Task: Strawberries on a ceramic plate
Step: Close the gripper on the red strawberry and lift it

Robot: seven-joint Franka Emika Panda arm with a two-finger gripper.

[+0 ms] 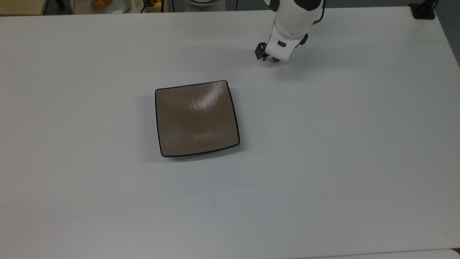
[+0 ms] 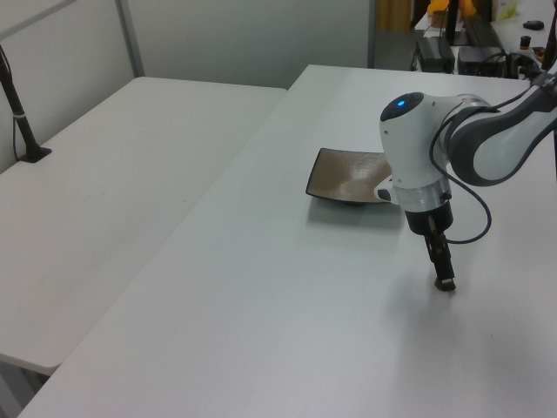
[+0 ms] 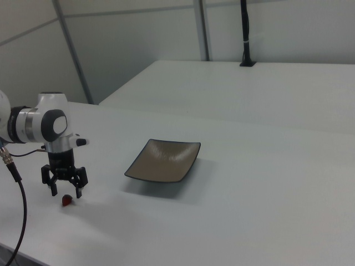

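Note:
The strawberry (image 3: 66,201) is a tiny red fruit lying on the white table (image 1: 323,162). My gripper (image 3: 66,193) is open, a dark finger (image 3: 79,191) on each side of the fruit and the tips just above the tabletop. In the top view the gripper (image 1: 268,57) sits near the far edge and its white hand covers the fruit. In the left view the gripper (image 2: 445,283) points straight down with a finger in front of the fruit. The square tan-brown ceramic plate (image 1: 197,118) (image 2: 348,177) (image 3: 163,160) lies bare, well apart from the gripper.
A round pale dish with orange food (image 1: 107,4) stands beyond the table's far edge at the top view's upper left. A black post base (image 1: 423,10) sits at the top view's upper right corner. A second white table (image 2: 113,174) adjoins on the left view's left.

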